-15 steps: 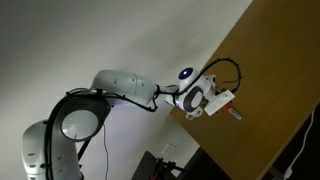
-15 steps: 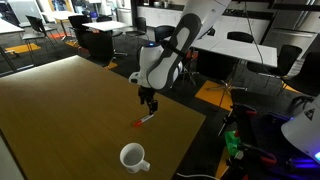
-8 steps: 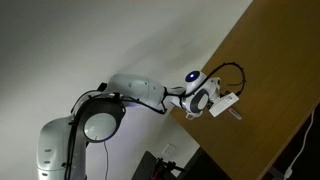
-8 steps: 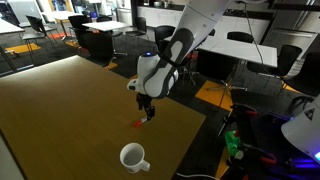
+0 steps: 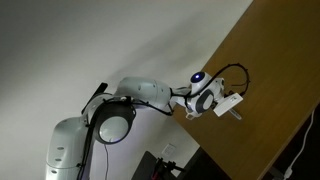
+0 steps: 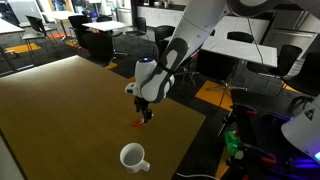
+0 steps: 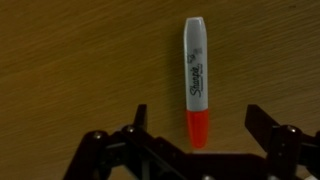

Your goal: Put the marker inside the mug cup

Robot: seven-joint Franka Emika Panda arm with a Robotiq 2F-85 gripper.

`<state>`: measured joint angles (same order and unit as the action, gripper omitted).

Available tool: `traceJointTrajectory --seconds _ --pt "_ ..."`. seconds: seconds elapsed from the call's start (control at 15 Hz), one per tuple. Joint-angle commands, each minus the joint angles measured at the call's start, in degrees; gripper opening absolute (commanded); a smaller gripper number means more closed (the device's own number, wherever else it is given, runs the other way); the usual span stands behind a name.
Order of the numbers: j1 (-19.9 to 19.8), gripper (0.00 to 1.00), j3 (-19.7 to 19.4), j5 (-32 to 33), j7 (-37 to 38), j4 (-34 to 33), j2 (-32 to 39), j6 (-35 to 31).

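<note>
The marker lies flat on the wooden table, a whitish-grey barrel with black lettering and a red-orange cap at the near end. In the wrist view my gripper is open, its two dark fingers standing on either side of the red cap without touching it. In an exterior view the gripper hangs just above the marker, seen as a small red mark. The white mug cup stands upright nearer the table's front edge, handle to the right, apart from the gripper. In an exterior view from above, the gripper is over the table.
The wooden table is wide and bare round the marker and mug; its right edge runs close to the marker. Office desks and chairs stand behind, off the table.
The arm has swung a little and the gripper has come down closer over the marker. The marker and the mug have not moved.
</note>
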<state>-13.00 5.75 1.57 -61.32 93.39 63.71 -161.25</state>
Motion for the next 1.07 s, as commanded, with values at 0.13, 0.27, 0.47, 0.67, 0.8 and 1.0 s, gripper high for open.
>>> traceJointTrajectory --seconds 0.13,0.27,0.47,0.67,0.8,1.0 --pt "-0.07 1.00 0.53 1.68 2.26 -6.23 3.53 4.40" --pt "0.02 1.00 0.53 1.59 2.17 -7.69 4.38 5.72" --pt "0.01 0.92 0.70 1.43 1.91 -9.73 5.53 7.57" --pt "0.00 0.69 0.87 1.26 1.66 -11.59 6.50 9.32" --pt "-0.01 0.65 0.91 1.17 1.54 -12.60 7.06 10.32" --pt "0.02 0.57 0.88 1.06 1.50 -13.87 7.77 11.34"
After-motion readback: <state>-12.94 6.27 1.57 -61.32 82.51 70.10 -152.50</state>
